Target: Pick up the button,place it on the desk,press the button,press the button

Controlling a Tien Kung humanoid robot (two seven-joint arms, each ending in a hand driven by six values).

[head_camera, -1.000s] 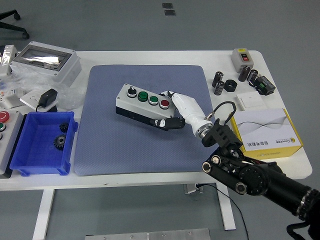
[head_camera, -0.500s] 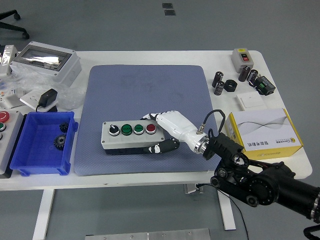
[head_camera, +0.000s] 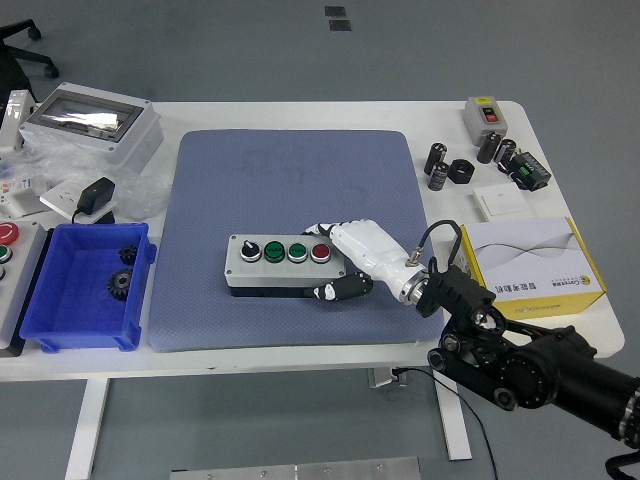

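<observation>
Grey-topped with a black base, the button box (head_camera: 285, 266) carries a black knob, two green buttons and one red, lying on the blue mat (head_camera: 290, 180), its right end grasped by the right hand (head_camera: 352, 262).

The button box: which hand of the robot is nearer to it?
Right. The right hand grips the right end of the button box on the mat. The left hand is not in view.
</observation>
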